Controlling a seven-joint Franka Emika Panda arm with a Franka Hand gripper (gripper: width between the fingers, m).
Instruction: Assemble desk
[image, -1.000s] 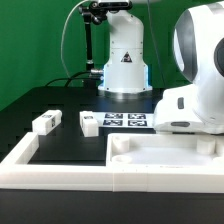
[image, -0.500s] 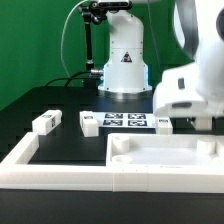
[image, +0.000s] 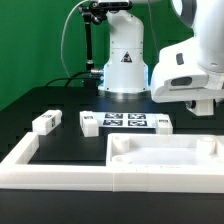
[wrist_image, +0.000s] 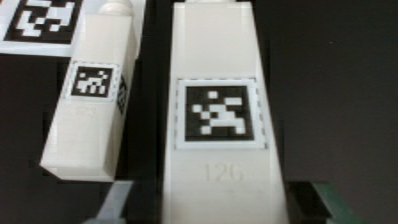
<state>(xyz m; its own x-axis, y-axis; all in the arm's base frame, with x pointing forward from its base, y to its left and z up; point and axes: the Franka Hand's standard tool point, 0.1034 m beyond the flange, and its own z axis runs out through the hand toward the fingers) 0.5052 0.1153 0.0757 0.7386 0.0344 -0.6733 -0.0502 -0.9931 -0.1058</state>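
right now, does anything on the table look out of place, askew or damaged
Nothing looks damaged or spilled. The tabletop panel lies flat beside the white rim. The leg at the exterior view's left sits turned at a different angle from the next leg, which seems normal for loose, unassembled parts.

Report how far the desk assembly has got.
Done: nothing is attached. The tabletop panel lies with no legs fitted. In hand: the pincer appears shut on a fourth leg. Left: three loose legs lie unattached, so all four must be fixed to the panel.
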